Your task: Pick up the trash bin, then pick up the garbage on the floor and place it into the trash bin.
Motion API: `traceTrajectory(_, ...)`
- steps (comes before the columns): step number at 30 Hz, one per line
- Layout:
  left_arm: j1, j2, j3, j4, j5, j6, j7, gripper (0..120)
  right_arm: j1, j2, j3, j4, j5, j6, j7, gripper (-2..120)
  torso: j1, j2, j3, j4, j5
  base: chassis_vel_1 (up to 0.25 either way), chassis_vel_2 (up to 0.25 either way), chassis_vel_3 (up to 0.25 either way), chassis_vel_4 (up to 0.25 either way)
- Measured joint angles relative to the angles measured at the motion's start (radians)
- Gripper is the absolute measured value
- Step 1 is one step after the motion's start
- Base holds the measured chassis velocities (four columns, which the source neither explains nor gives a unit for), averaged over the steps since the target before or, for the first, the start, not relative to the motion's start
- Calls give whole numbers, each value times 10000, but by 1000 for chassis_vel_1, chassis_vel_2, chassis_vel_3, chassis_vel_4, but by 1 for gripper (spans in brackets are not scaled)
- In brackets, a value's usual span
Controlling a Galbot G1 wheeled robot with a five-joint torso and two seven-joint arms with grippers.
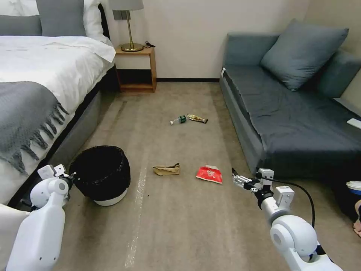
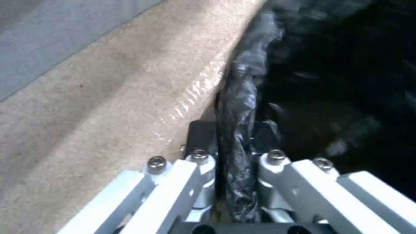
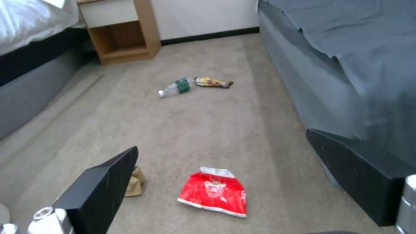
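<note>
Crinkly glossy bag, seemingly plastic, matt carpet

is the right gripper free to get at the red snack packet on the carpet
Probably yes: the right gripper hovers open just beside the red snack packet, bare beige carpet between them; the crumpled brown paper bag lies clear.

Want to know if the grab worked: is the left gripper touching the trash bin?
Touching. The left wrist view shows the left gripper with its jaws closed on the bag-covered rim of the trash bin, one on each side.
</note>
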Motion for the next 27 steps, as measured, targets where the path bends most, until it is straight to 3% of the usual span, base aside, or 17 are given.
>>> traceTrajectory(9,876,94,-363,-1157,-13,-124,-8,4,109,10,-304,37,75,38,-2,100,-1,0,0,1,-1,0,0,0,0)
traceTrajectory(13,1641,161,-612,-2604,586,-307,-36,4,132,95,-480,34,242,195,-18,100,-1,0,0,1,-1,0,0,0,0)
traceTrajectory(15,1744,165,-643,-2796,705,-335,-26,4,134,106,-496,34,251,211,-26,100,-1,0,0,0,1,0,0,0,0)
traceTrajectory(17,2484,110,-879,-4126,1558,-501,46,4,126,157,-576,34,265,365,-140,100,-1,0,0,3,4,0,0,0,0)
traceTrajectory(19,2755,46,-916,-4712,1854,-550,58,4,37,217,-552,58,244,483,-197,100,-1,0,0,5,2,0,0,0,0)
traceTrajectory(22,3113,-50,-958,-5302,2178,-639,94,4,-49,297,-510,84,222,542,-243,100,-1,0,0,-5,2,0,0,0,0)
traceTrajectory(27,3927,-358,-1172,-6209,2793,-850,204,4,-57,413,-553,-11,191,557,-279,100,-1,0,0,1,3,0,0,0,0)
